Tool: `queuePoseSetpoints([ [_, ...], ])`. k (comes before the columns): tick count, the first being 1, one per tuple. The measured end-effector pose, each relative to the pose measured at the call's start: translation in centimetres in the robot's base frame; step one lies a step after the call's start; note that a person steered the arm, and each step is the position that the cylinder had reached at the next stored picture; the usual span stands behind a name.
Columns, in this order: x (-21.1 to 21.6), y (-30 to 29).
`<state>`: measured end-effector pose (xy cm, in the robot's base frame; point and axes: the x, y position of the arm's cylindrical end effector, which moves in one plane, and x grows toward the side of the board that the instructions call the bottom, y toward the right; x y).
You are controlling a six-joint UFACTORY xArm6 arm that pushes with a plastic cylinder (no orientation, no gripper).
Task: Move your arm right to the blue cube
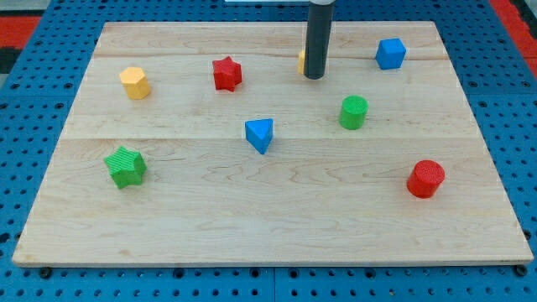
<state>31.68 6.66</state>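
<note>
The blue cube point(390, 53) sits near the view's top right of the wooden board point(168, 218). My tip point(314, 77) rests on the board to the cube's left, about a quarter of the board's width away from it. The dark rod hides most of a yellow block point(301, 60), of which only a sliver shows at the rod's left edge; its shape cannot be made out.
A red star point(226, 73) and a yellow cylinder-like block point(135, 82) lie to the tip's left. A green cylinder point(353, 111) lies below and right of the tip. A blue triangular block point(260, 134), a green star point(126, 166) and a red cylinder point(425, 178) lie lower.
</note>
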Motion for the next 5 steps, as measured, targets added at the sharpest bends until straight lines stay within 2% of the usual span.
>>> queuePoseSetpoints([
  [3,-0.8,-0.5],
  [5,1.2,0.8],
])
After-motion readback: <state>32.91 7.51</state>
